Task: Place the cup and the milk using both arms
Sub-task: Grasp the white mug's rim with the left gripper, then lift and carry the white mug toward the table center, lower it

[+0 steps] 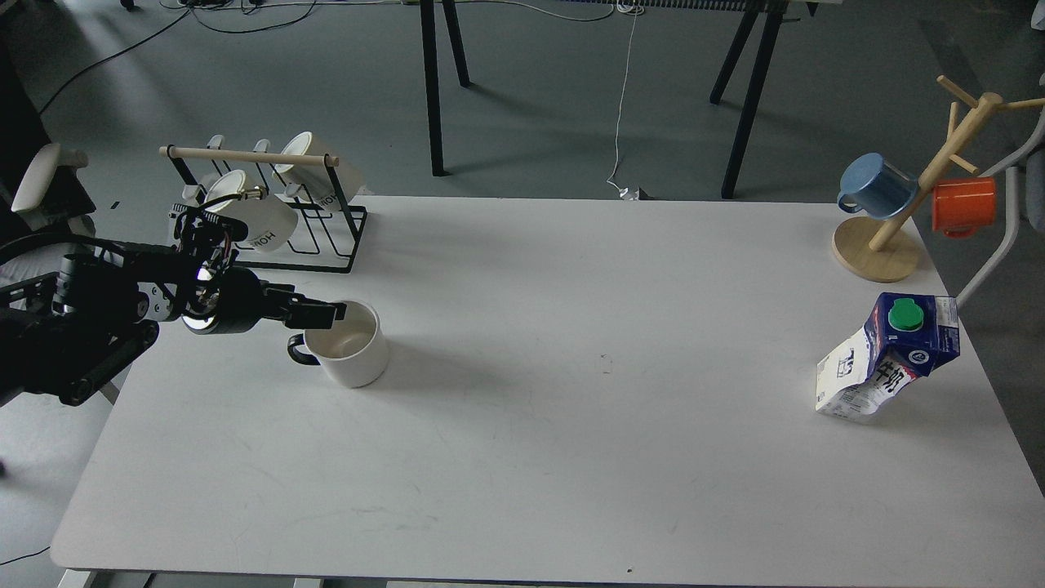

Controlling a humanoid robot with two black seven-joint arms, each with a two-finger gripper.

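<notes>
White cup (356,345) touches left gripper (333,311) at its rim; gripper's opening unclear.

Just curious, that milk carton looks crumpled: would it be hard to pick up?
Probably a bit. The milk carton is dented and leans, so it may tip if nudged. Its soft walls would likely give under a squeeze. It stands near the table edge, so a push could drop it.

I count five mugs: one white cup (353,349), two cream lettered mugs (260,219), one blue mug (875,184), one orange mug (964,205). One milk carton (886,357), two racks (314,237).
</notes>
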